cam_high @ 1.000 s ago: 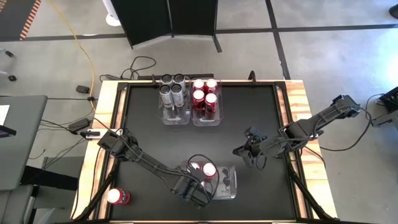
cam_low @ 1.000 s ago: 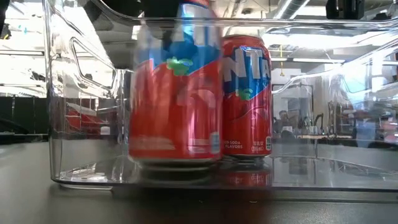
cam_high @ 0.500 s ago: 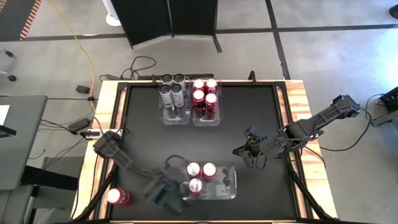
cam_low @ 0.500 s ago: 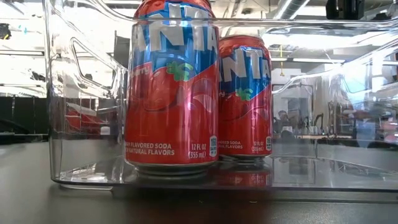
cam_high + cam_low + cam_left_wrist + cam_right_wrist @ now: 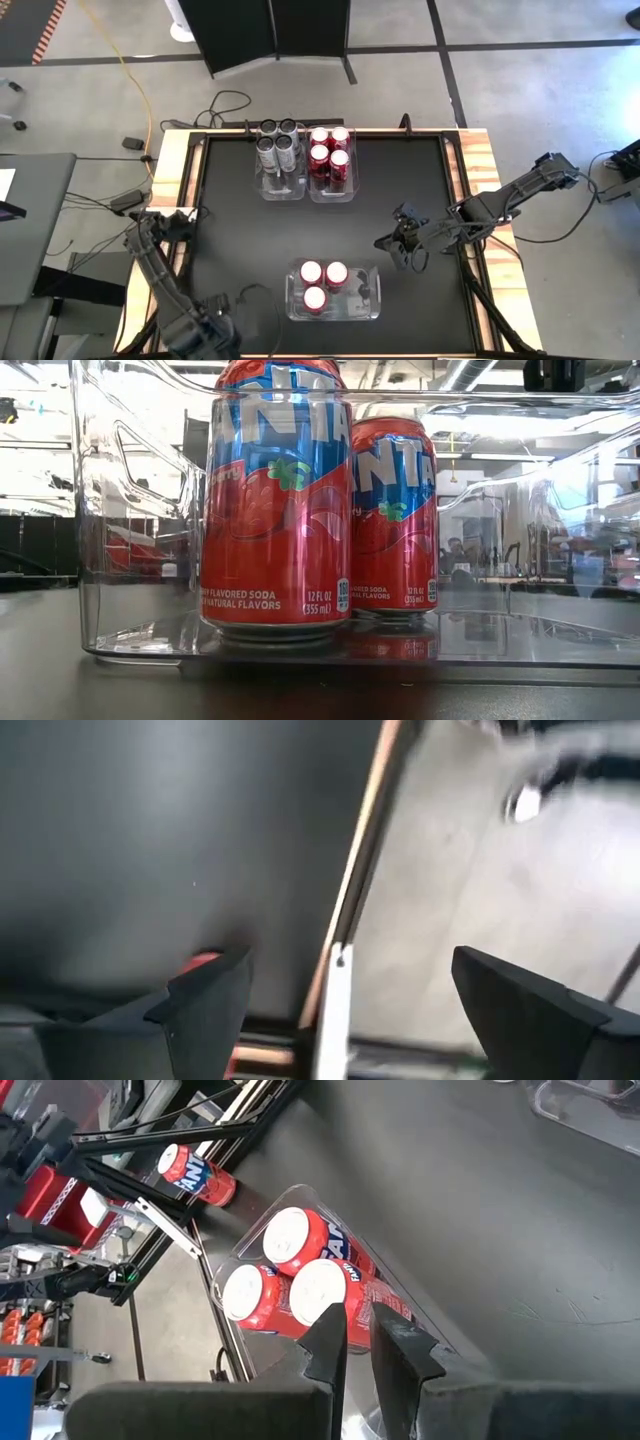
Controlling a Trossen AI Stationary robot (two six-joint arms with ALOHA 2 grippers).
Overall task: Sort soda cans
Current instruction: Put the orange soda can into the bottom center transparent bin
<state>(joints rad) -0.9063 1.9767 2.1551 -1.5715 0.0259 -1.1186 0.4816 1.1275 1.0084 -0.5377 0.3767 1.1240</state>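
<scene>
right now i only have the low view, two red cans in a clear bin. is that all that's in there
observer: no, three red cans stand in that bin; one is hidden behind the big front one.
operator: any cans left outside the bins
observer: yes, a loose red can stands upright near the left edge of the table.
operator: which arm is closer to it
observer: the left gripper, fingers open, at the near left corner.
</scene>
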